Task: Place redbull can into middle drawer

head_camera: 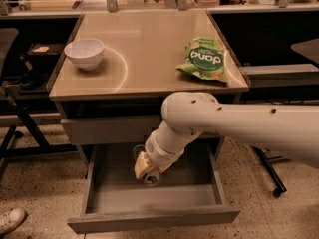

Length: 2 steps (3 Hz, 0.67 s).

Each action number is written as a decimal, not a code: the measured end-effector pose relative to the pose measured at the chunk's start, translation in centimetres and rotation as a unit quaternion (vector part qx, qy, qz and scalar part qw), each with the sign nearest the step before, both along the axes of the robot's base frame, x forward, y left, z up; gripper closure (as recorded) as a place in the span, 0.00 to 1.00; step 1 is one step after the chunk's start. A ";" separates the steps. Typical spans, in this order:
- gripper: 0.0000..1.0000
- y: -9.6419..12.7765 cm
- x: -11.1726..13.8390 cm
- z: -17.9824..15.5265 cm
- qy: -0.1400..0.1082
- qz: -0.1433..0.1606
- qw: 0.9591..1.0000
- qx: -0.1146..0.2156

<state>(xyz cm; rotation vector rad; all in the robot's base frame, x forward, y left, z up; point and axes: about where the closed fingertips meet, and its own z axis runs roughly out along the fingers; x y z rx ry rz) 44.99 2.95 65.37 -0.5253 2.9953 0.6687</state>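
1. A thick white robot arm (pixel 239 126) comes in from three o'clock, bends below the table edge and points down towards seven o'clock.
2. Its gripper (pixel 148 170), with pale yellowish fingers (pixel 141 166), hangs inside the wide, shallow grey middle drawer (pixel 149 219), over the middle of the floor and nearer the back wall than the front panel.
3. The fingers are drawn in close around the slim silver metal redbull can (pixel 152 179). Both of the can's ends show, one poking out at about five o'clock from the fingers.
4. The can is low inside the drawer, within its walls. I cannot tell whether it touches the grey floor.
5. The drawer stands pulled out towards six o'clock, and a closed grey drawer front (pixel 109 129) sits just above it.
6. On the square tan table top (pixel 144 44), a round white bowl (pixel 84 53) stands at ten o'clock. A crumpled green snack bag (pixel 203 59) lies at two o'clock near the right edge, well apart from the bowl.
7. A white shoe (pixel 11 219) rests on the speckled floor at eight o'clock from the drawer.
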 end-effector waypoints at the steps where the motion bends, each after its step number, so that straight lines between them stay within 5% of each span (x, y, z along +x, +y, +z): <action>1: 1.00 0.0 0.0 0.0 0.000 0.000 1.000 0.000; 2: 1.00 0.9 -0.3 -2.6 0.013 -0.024 0.999 0.026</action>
